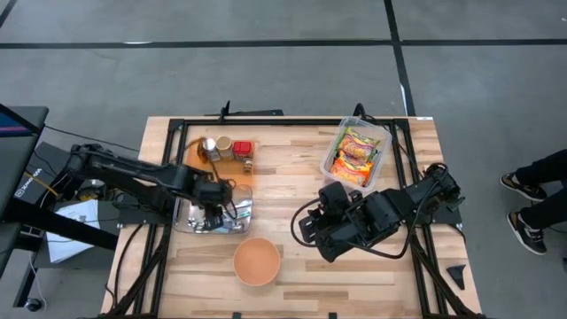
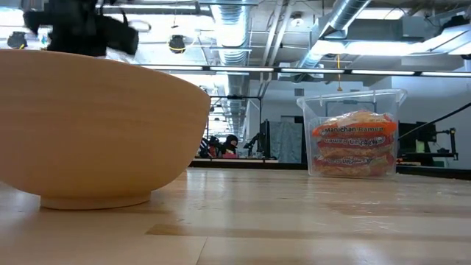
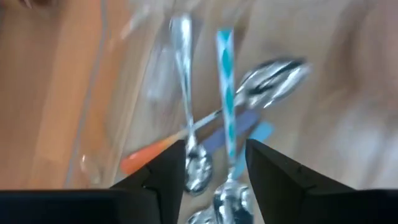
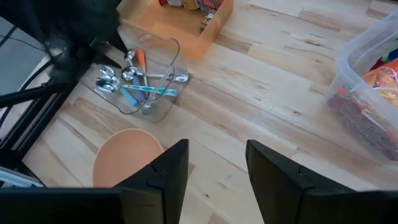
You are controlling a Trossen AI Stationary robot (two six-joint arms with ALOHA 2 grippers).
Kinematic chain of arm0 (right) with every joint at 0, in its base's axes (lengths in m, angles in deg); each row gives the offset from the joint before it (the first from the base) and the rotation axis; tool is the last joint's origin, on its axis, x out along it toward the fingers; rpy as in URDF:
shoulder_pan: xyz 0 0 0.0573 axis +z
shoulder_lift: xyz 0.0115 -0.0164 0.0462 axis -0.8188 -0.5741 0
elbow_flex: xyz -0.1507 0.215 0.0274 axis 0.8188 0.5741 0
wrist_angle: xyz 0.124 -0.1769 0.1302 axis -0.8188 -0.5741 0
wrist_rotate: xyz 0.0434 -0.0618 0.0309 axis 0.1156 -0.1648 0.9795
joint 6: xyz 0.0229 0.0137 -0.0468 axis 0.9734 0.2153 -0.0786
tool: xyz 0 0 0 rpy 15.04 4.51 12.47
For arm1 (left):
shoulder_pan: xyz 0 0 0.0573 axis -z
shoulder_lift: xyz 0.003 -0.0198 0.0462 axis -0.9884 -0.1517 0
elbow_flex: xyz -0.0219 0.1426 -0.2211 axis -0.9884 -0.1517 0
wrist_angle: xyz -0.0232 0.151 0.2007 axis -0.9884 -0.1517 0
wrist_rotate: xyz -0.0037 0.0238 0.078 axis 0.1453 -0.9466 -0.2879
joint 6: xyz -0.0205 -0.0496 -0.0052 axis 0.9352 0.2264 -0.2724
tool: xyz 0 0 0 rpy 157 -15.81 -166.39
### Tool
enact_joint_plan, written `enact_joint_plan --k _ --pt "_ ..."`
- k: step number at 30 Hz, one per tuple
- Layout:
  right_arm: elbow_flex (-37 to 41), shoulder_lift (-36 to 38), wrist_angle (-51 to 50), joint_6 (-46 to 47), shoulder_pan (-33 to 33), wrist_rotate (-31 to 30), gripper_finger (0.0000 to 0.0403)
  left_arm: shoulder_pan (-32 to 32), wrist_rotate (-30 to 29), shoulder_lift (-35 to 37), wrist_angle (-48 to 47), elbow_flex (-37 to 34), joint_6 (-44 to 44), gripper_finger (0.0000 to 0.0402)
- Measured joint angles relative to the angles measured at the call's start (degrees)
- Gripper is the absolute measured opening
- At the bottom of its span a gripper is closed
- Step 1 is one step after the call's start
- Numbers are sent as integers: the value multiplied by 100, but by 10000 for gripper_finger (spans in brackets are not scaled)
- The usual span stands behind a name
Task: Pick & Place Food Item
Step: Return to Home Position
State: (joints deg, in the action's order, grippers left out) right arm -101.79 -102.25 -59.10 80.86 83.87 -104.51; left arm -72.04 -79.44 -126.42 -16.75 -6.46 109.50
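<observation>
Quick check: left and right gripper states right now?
Left gripper: open, empty, over the clear plastic cutlery bin.
Right gripper: open, empty, above the wooden table.

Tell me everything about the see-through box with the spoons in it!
The see-through box is a clear plastic bin with rounded corners. It stands upright on the wooden table, just beside the orange bin. Several spoons lie jumbled inside: a blue and white spoon, an orange-handled spoon and a plain shiny metal spoon. The left gripper hovers right above it, fingers open, holding nothing. The right gripper hangs over the table's other side.
</observation>
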Motion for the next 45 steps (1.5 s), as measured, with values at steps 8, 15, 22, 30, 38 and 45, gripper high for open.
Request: enact_joint_plan --k 8,15,22,30,38,45 --pt "0 0 -195 -118 0 147 156 8 31 1347 952 351 3 158" --pt "0 0 -199 -266 39 301 154 170 31 2572 3222 69 -923 88" --pt "0 0 -195 -131 59 173 132 -173 28 3414 5112 -1385 -1024 9" --pt "0 0 150 -821 189 144 117 -1034 552 3502 6478 -2852 -558 1" --pt "4 -137 119 -2037 259 379 64 -1777 1624 4093 6564 -3084 -1346 1" --pt "-7 -354 1000 -2293 311 -18 8 -2041 2094 5282 6531 -3751 -1412 1"
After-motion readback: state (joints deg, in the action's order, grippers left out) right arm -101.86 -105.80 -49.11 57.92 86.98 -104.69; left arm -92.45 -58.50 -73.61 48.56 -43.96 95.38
